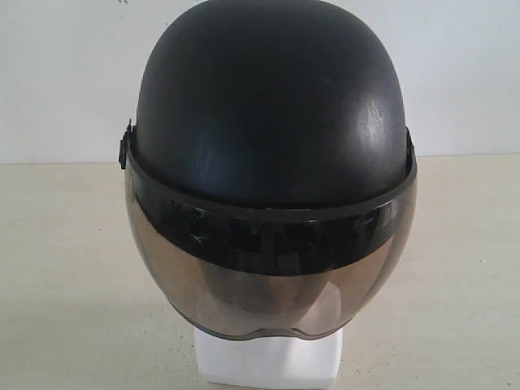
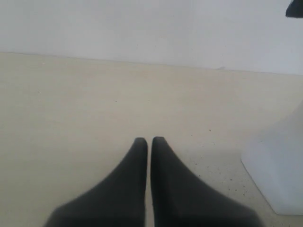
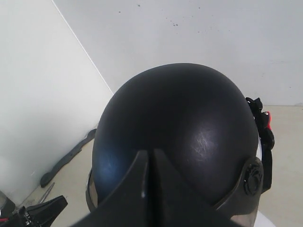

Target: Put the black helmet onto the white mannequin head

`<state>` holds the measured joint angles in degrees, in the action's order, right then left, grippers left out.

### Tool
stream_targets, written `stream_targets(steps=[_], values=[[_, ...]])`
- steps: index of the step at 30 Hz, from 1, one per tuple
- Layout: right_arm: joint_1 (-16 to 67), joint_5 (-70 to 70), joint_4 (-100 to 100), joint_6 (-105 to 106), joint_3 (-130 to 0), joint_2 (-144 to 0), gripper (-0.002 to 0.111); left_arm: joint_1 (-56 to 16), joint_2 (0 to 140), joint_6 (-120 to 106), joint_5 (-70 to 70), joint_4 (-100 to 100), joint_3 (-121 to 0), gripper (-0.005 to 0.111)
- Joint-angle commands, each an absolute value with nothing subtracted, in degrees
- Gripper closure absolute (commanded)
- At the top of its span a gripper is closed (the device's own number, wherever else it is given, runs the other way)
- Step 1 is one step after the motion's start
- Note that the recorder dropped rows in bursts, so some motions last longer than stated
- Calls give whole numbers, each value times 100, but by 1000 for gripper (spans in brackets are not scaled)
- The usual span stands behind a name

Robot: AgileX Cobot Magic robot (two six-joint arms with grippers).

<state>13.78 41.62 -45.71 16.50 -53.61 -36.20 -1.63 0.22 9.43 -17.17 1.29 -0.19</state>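
Neither gripper shows in the exterior view. One black helmet (image 1: 272, 97) sits upright on one white mannequin head (image 1: 268, 361). Its brown visor (image 1: 272, 268) hangs down over the face, so only the blocky white neck is visible, standing on the pale table (image 1: 65, 276).

In the left wrist view the left gripper (image 2: 149, 142) has its two fingers pressed together with nothing between them, low over the table. The foot of the mannequin head (image 2: 279, 165) stands near it, apart from the fingers.

In the right wrist view the right gripper (image 3: 151, 155) is also closed and empty, with its tips in front of the helmet (image 3: 180, 118) shell. Whether they touch it cannot be told. A strap (image 3: 265, 127) hangs at the side of the helmet.

The shell looks hard, stiff and smooth, probably not heavy. Closed fingers would likely slide on the round top. The lower rim or the side near the visor hinge seems a safer hold. The visor looks thinner and could scratch or bend.

Count: one helmet, one head, two grippers.
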Motion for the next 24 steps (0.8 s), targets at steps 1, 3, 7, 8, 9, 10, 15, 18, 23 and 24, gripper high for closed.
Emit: stream_targets(steps=[1,3,7,8,9,10,15,18,23,24], values=[[1385,4173,-4572,1687,-5341,-3598,108,-178,0,915,-1835,106,0,102],[1385,4173,-4572,1687,-5341,-3598,108,-178,0,915,-1823,107,0,102],[1385,4173,-4572,1687,-5341,-3598,108,-178,0,915,-1823,107,0,102],[1385,4173,-4572,1687,-5341,-3598,108,-178,0,915,-1823,107,0,102],[1385,4173,-4572,1687,-5341,-3598,108,-178,0,915,-1823,107,0,102],[1385,4173,-4572,1687,-5341,-3598,108,-178,0,915,-1823,107,0,102],[1385,4173,-4572,1687,-5341,-3598,108,-178,0,915,-1823,107,0,102],[1385,4173,-4572,1687,-5341,-3598,108,-178,0,915,-1823,107,0,102],[1385,4147,-4283,2319,-5341,-3598,108,-178,0,915,-1823,107,0,102],[1385,4121,-4260,2425,-5341,-3598,108,-178,0,915,-1823,107,0,102]])
